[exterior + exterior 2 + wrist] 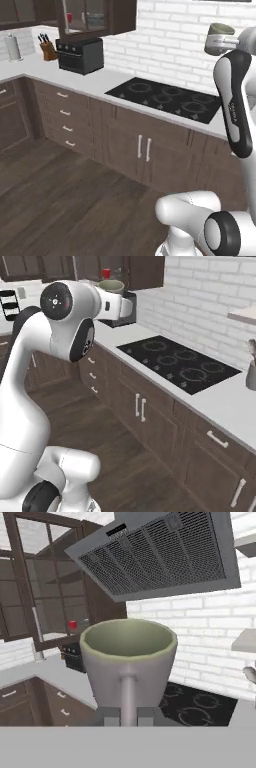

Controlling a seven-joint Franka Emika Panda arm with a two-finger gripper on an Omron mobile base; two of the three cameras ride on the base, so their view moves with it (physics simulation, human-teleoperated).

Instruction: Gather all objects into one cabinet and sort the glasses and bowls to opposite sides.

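My gripper [127,715] is shut on the grey-green mug [127,657], which stands upright with its handle between my fingers. The mug [220,31] is held high above the right end of the cooktop, with the gripper [220,45] just under it. From the other side the mug [111,287] sits on top of the white hand. The dark brown wall cabinet [95,607] lies ahead to the left, its glass door [30,587] swung open. The red mug [73,625] stands on its shelf, and shows as the red mug [69,18] and red mug [106,273]. The beige cup and the bowl are out of view.
A black cooktop [167,97] is set in the pale counter, under a grey range hood [160,552]. A black toaster oven [80,54], knife block [48,49] and paper towel roll [12,47] stand under the cabinet. A utensil holder [251,371] is at the far right.
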